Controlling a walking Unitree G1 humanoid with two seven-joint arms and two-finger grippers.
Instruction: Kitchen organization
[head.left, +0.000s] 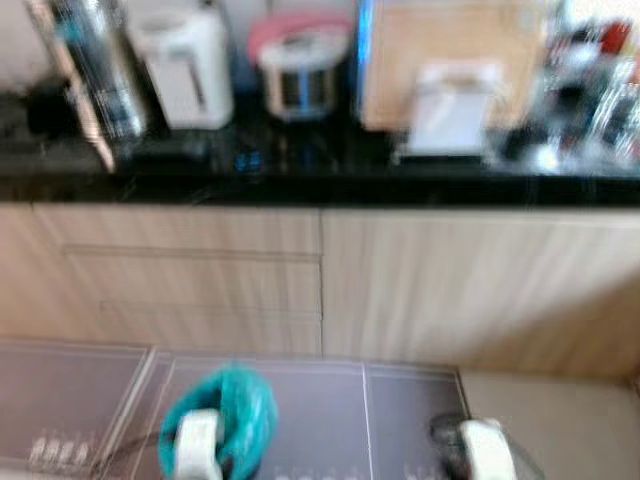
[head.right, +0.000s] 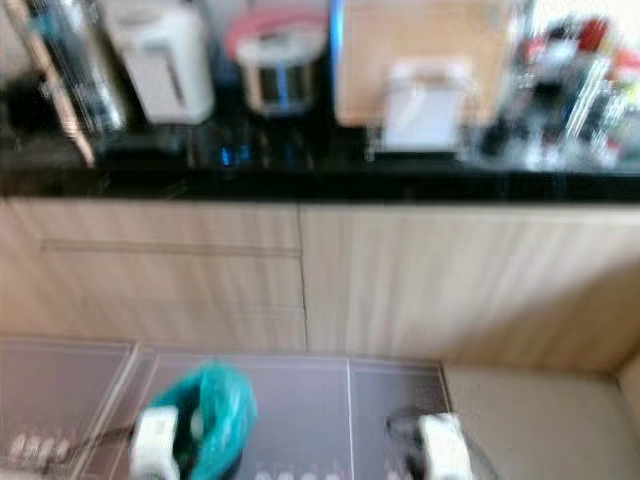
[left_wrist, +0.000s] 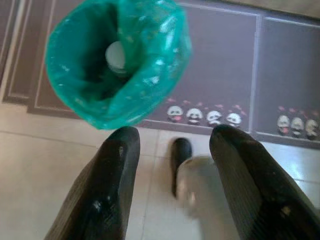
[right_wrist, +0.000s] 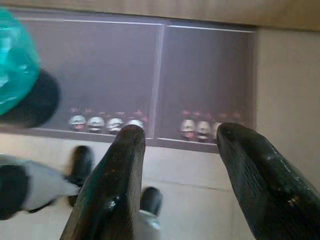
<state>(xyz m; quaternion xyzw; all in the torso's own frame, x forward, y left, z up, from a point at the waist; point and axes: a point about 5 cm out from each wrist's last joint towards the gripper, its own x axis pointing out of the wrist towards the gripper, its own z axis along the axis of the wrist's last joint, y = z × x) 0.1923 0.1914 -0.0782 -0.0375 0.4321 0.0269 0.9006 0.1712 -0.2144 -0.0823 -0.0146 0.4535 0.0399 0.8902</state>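
A crinkled green bag (left_wrist: 117, 60) gapes wide, a white round thing inside, low on the robot's left over the purple floor mat (left_wrist: 220, 75). Left gripper (left_wrist: 172, 150) fingers spread, empty; right gripper (right_wrist: 177, 145) likewise parted. Black worktop (head.left: 320, 180) edge ahead, crowded with a white kettle (head.left: 185, 65) and cutting board (head.left: 450, 60); mat lies open.
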